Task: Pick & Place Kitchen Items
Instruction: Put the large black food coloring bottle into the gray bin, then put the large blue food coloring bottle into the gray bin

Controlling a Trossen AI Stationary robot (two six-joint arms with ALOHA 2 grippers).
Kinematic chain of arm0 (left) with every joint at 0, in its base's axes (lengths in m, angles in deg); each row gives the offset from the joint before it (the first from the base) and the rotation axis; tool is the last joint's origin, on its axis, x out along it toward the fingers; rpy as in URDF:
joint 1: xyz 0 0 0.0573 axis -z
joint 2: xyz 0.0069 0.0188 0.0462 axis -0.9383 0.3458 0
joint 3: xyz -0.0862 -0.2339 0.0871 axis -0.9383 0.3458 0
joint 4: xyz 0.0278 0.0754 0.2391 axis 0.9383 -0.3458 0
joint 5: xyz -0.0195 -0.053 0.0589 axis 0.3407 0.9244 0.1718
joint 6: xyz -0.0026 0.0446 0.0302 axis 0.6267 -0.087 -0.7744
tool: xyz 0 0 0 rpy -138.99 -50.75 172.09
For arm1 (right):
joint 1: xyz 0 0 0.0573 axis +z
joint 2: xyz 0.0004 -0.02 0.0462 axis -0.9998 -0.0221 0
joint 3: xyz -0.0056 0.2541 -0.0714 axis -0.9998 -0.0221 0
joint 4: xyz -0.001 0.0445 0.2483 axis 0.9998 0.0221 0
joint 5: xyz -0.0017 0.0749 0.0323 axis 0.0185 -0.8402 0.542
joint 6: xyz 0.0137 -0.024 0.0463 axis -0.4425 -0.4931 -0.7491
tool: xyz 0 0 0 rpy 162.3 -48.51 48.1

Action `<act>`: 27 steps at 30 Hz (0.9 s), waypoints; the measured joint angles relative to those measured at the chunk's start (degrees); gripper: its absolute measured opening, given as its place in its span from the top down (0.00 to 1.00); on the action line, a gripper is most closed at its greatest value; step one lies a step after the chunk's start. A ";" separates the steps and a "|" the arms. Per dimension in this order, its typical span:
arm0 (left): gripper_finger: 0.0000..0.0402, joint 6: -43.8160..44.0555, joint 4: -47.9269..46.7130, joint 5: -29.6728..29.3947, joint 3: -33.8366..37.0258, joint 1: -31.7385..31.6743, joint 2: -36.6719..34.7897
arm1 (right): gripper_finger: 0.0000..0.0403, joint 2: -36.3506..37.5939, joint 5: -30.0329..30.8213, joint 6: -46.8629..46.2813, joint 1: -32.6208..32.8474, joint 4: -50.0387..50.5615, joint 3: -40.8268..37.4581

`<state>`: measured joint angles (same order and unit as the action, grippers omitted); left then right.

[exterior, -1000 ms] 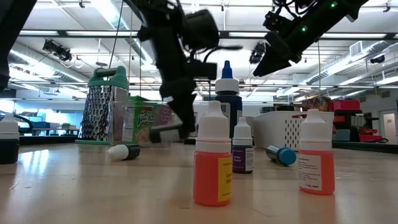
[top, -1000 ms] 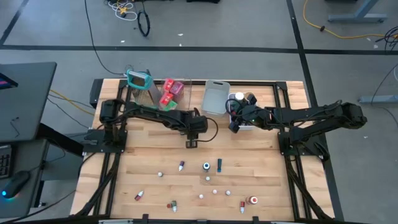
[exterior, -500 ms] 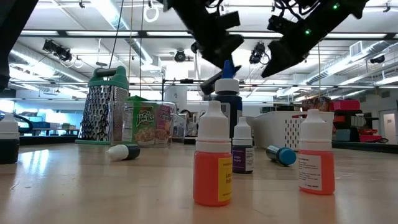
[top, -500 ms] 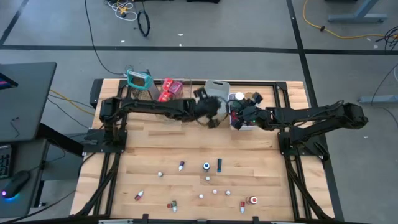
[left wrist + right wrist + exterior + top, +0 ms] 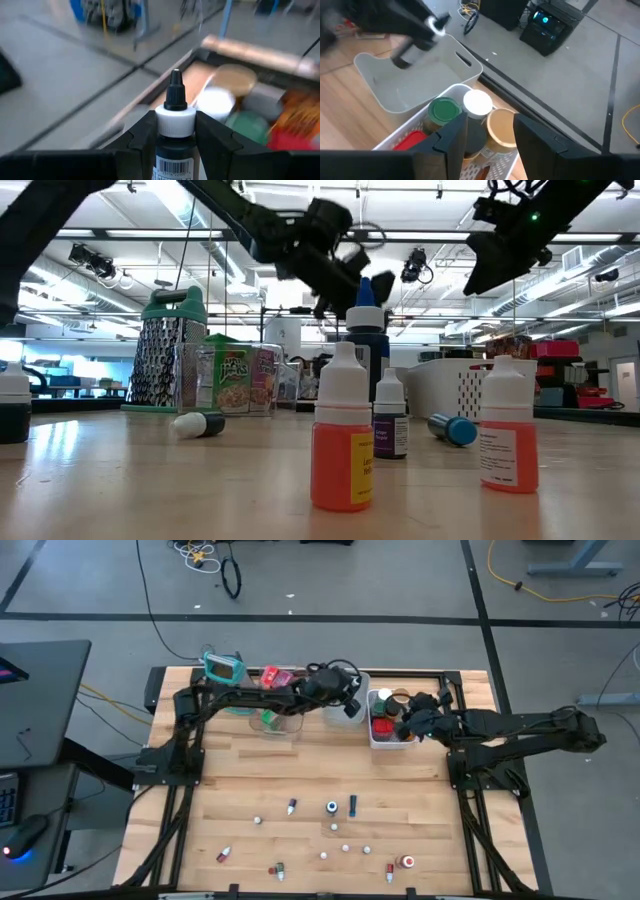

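Left end effector (image 5: 172,131): clamped on a dark bottle (image 5: 174,135), white collar between the fingers (image 5: 142,135), black nozzle forward.
It hangs over the grey bin (image 5: 350,692). Right end effector (image 5: 487,131): fingers parted, empty, above the white bin (image 5: 402,134) of lidded jars (image 5: 477,102). More bottles (image 5: 331,807) lie loose on the near desk (image 5: 240,780).

Grey concrete floor (image 5: 400,580), loose cables (image 5: 200,554), ceiling strip lights (image 5: 190,205)

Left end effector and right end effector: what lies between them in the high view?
The grey bin and the white bin's near edge; the high view shows it.
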<state>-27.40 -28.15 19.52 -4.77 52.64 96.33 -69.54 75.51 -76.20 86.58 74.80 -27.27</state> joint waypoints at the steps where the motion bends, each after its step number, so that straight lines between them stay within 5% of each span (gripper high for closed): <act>1: 0.68 0.12 0.89 -0.33 -0.03 -0.31 1.21 | 0.58 -0.06 -0.12 0.03 0.00 0.08 0.00; 27: 0.56 4.27 0.01 -1.18 -0.06 -7.84 5.49 | 0.58 -0.44 -0.21 0.09 0.02 0.26 0.00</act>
<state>-23.13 -28.13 18.34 -4.83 44.80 101.82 -69.98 75.30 -76.11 86.60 75.06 -27.27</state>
